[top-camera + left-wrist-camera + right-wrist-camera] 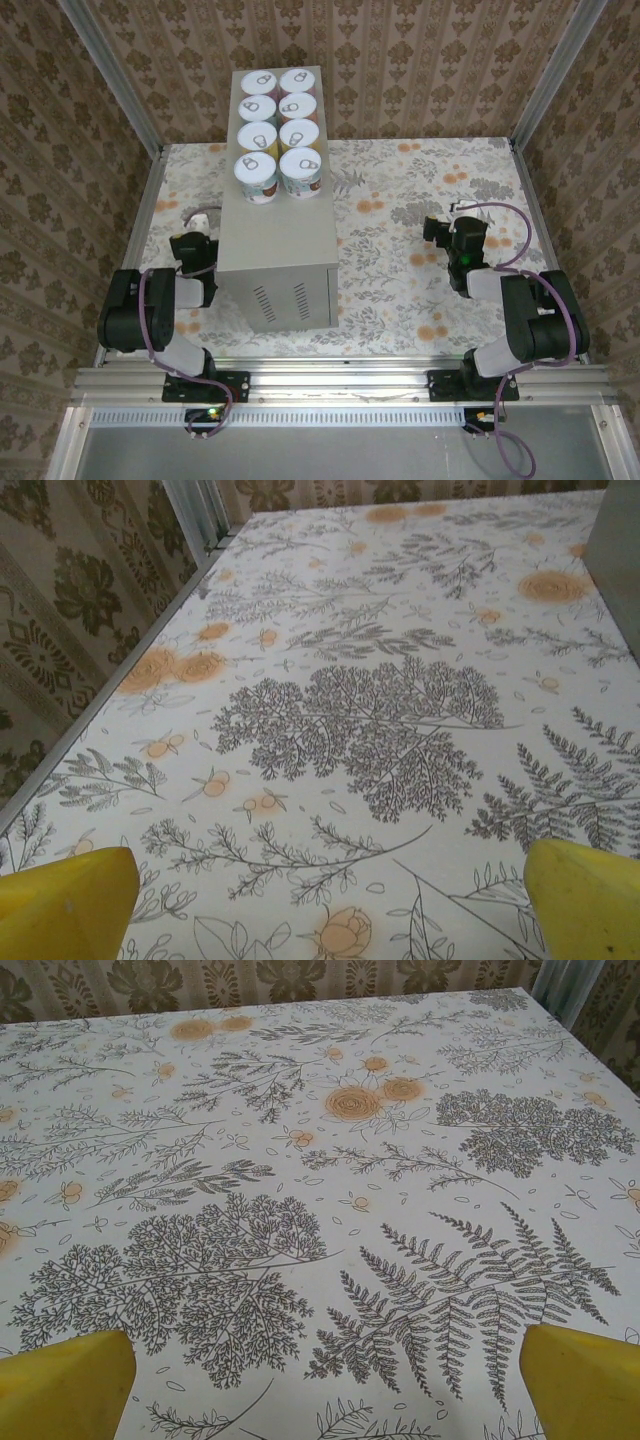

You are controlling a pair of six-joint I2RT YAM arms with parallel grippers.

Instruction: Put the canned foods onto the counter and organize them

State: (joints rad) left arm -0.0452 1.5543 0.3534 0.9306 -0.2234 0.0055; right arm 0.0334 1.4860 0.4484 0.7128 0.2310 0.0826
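Note:
Several cans point(279, 131) with white pull-tab lids stand in two neat rows on the far half of the grey-beige counter point(280, 250). My left gripper point(190, 232) hovers beside the counter's left side, and its yellow fingertips point(65, 905) are spread wide over bare floral floor. My right gripper point(445, 232) sits well to the right of the counter, open too, its yellow fingertips point(580, 1380) far apart with nothing between them. The counter's side wall point(615, 550) shows at the right edge of the left wrist view.
The floral floor surface point(400, 210) stretches between the counter and the right arm. Patterned walls and metal frame posts point(110, 75) close in the cell on three sides. An aluminium rail point(340, 385) runs along the near edge.

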